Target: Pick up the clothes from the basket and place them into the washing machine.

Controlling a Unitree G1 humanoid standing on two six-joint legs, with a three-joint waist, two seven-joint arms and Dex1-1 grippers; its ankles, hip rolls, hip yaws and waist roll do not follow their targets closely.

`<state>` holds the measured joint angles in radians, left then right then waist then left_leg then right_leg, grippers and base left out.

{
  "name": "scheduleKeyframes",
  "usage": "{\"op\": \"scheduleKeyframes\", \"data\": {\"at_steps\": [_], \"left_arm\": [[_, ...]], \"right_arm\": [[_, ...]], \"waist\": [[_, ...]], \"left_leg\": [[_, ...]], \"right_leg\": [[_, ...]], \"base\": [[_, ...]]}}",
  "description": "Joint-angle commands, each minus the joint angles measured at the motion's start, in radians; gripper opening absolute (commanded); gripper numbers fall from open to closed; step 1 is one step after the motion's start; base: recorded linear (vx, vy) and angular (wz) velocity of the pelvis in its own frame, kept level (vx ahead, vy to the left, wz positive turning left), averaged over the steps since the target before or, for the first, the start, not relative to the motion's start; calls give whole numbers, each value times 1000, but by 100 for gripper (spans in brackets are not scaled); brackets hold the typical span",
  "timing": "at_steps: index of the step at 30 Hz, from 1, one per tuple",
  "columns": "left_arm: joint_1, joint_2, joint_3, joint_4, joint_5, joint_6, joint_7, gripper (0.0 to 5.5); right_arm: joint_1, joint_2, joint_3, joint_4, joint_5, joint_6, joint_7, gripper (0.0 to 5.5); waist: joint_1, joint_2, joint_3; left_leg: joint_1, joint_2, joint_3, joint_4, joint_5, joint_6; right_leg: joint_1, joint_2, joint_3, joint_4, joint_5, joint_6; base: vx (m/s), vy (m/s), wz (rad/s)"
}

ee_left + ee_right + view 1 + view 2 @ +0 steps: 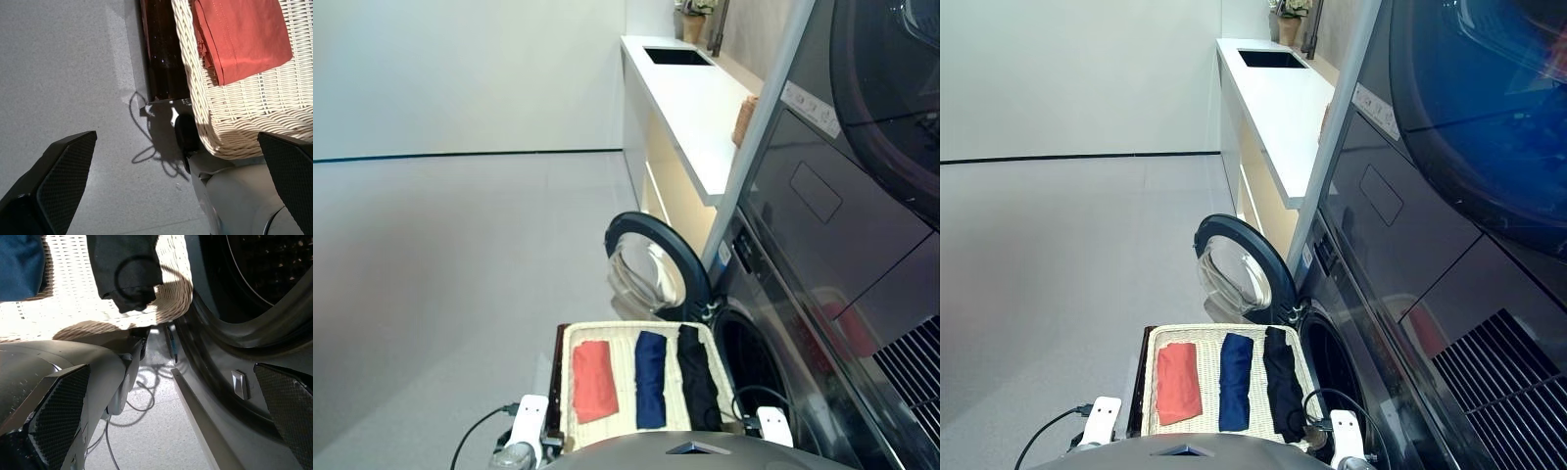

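Observation:
The cream wicker basket (pixel 566 392) sits in front of me, just left of the washing machine (pixel 803 411). Three folded clothes lie side by side in it: a coral-red one (pixel 594 380), a navy one (pixel 650 378) and a black one (pixel 697 387). The machine's round door (pixel 646 264) stands swung open, and the perforated drum (pixel 264 264) shows behind it. My left gripper (pixel 181 186) is open, low over the floor beside the basket's corner nearest the coral-red garment. My right gripper (pixel 171 411) is open too, between the basket's black-garment end and the drum's rim. Neither holds anything.
A dark appliance (pixel 862 147) is stacked above the washing machine. A white counter (pixel 690 98) with a sink (pixel 677 56) runs along the wall beyond it. Grey floor (pixel 440 294) spreads to the left. The shadow of a thin cable (pixel 151 147) lies on the floor by the basket.

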<state>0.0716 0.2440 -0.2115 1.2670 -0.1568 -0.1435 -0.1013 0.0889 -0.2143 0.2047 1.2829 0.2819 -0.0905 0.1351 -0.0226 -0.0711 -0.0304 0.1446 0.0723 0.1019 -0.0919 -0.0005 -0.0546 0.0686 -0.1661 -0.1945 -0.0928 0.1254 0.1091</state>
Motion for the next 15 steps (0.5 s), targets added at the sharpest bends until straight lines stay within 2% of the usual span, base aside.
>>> {"op": "scheduleKeyframes", "data": {"at_steps": [1,8,12,15], "left_arm": [[-63,-41,-16,58,35,-1,-11,550],[-68,-39,-15,54,34,-5,9,550],[-73,-50,27,14,-86,-21,40,550],[-82,-63,20,-44,-159,-37,46,550]], "right_arm": [[-90,-28,-17,42,74,-1,21,550],[-95,-32,6,1,40,-16,-1,550],[-92,-29,17,-108,83,-45,-16,550],[-94,-27,32,-173,120,-48,-18,550]], "waist": [[-8,60,88],[-8,62,92],[-10,60,107],[-13,63,124]], "left_leg": [[0,47,-30,5,-13,-45],[-1,42,-26,5,-16,-40],[-6,40,-23,5,-15,-38],[-10,40,-21,5,-12,-38]], "right_leg": [[83,29,-5,6,-124,33],[76,26,6,6,-120,36],[67,25,15,6,-114,36],[60,24,18,7,-110,37]], "base": [[0,0,0],[0,0,0],[0,0,0],[0,0,0]]}}
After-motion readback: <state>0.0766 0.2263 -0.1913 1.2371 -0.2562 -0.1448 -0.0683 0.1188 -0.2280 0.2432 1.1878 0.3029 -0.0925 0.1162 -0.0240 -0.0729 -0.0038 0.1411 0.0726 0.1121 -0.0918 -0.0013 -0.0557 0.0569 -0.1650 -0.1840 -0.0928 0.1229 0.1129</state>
